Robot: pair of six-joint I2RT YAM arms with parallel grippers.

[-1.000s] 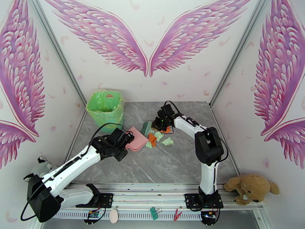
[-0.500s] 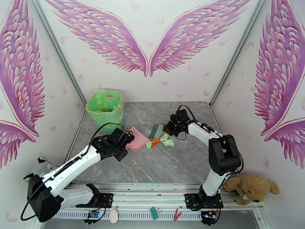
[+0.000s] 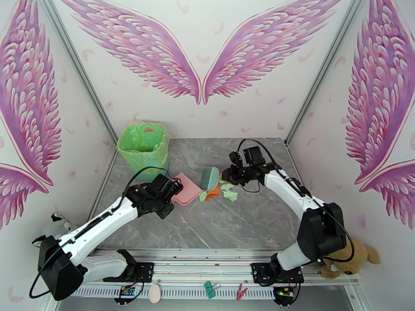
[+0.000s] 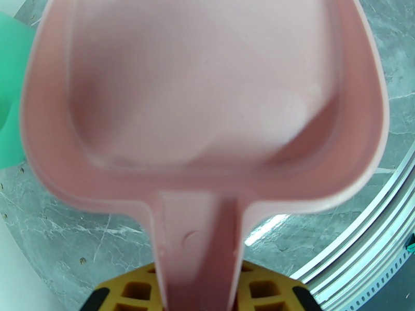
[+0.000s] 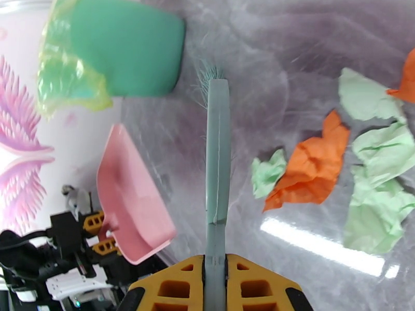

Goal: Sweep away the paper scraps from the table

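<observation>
The grey marble-patterned table (image 3: 233,226) is hemmed by aluminium-framed edges with walls close on the left, far and right sides, and the rail carrying both arm bases runs along the near edge. A mint-green bin lined with a green plastic bag (image 3: 142,145) fills the far left corner. The near half of the table is bare and gives the widest room, and there is also open marble to the right of the pile and in the far right corner. The crumpled mint-green and orange paper scraps (image 3: 222,192) lie bunched near the middle of the table, slightly toward the far side, well away from every edge. Just left of them sits a pink plastic dustpan (image 3: 188,188), its open mouth facing right toward the scraps, with one green bit lying right by its lip. The left gripper (image 3: 172,195) is clenched on the dustpan's handle; in the left wrist view that handle runs down between the yellow fingers (image 4: 124,294). The right gripper (image 3: 229,175) is clamped tight on the handle of a teal-green hand brush (image 3: 210,177), which stands just beyond the far left side of the pile, close to the dustpan's mouth. The right wrist view puts the brush between the dustpan and the scraps; its bristles are blurred, so contact with the marble cannot be told.
</observation>
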